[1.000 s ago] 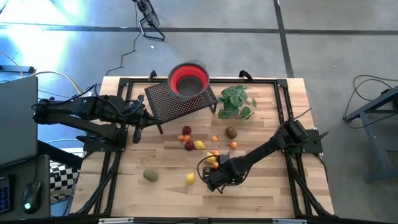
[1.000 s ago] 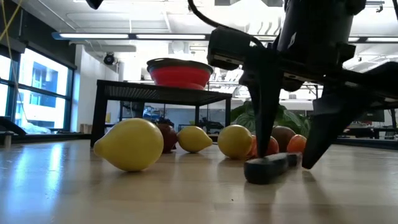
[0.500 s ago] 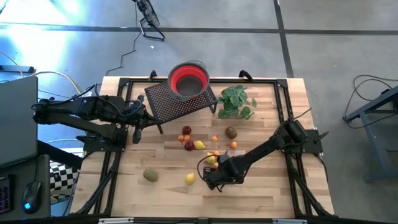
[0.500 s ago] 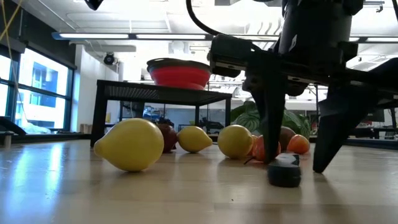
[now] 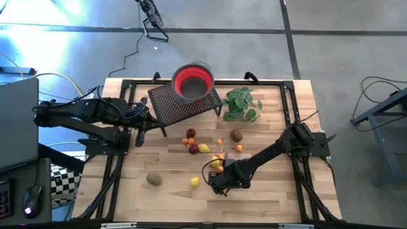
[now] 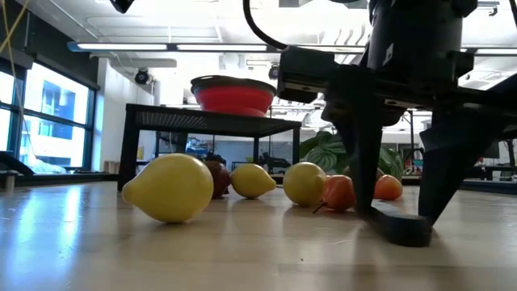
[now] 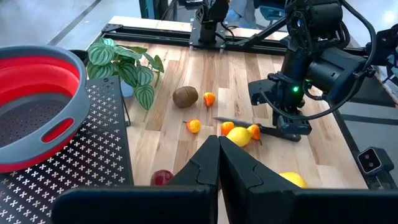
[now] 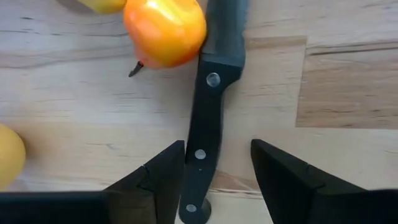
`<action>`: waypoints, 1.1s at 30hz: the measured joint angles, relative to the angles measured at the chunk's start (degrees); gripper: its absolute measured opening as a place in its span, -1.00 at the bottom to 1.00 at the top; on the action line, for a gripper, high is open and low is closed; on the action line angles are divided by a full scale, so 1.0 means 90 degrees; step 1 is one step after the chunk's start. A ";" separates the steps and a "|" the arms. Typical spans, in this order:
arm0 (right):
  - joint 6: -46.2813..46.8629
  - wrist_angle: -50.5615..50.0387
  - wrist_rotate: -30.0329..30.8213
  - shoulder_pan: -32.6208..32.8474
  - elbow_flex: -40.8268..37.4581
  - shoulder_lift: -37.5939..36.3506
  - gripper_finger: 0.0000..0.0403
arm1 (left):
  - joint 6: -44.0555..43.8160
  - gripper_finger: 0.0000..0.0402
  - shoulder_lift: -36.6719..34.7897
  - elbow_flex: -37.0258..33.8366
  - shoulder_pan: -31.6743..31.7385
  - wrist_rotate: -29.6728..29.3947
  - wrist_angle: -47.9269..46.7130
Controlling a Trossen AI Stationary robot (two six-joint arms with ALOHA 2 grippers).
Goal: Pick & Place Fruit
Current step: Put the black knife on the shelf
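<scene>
Right end effector (image 5: 222,180) is down at the table (image 5: 273,191), near its front edge, with its fingers (image 8: 152,180) parted and straddling the black handle of a knife (image 8: 208,118). The wrist view shows the handle lying between the two fingers, touching one of them or nearly so; whether they have begun to press on it I cannot tell, and nothing is lifted. The knife is not fruit, so this looks like a side step or a miss rather than progress.

Left end effector (image 7: 217,165) hangs at the table's left side, beside the perforated black stand (image 5: 181,102), its fingers pressed together and holding nothing.

As for the fruit, all of it that shows is on the wood. An orange piece (image 8: 165,28) lies just beside the knife blade, touching or almost touching it, with a lemon (image 5: 216,164) close by. Another lemon (image 5: 194,182) and a kiwi (image 5: 153,179) sit apart toward the front left. A small cluster of dark red (image 5: 191,133) and orange balls with a third lemon (image 5: 203,148) lies mid-table, and a second kiwi (image 5: 236,135) with an orange ball (image 5: 238,147) is nearer the plant (image 5: 241,104).

The red bowl (image 5: 193,81) on the stand looks the likely destination, and the left wrist view shows no fruit in the part of it that is visible. By my judgement the task has hardly begun: no piece is placed, and every piece remains to be picked.
</scene>
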 joint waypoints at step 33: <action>-0.0313 -0.0102 0.0186 0.0005 -0.0007 0.0006 -0.64 | 0.0000 -1.00 0.0000 0.0000 0.0000 0.0000 0.0001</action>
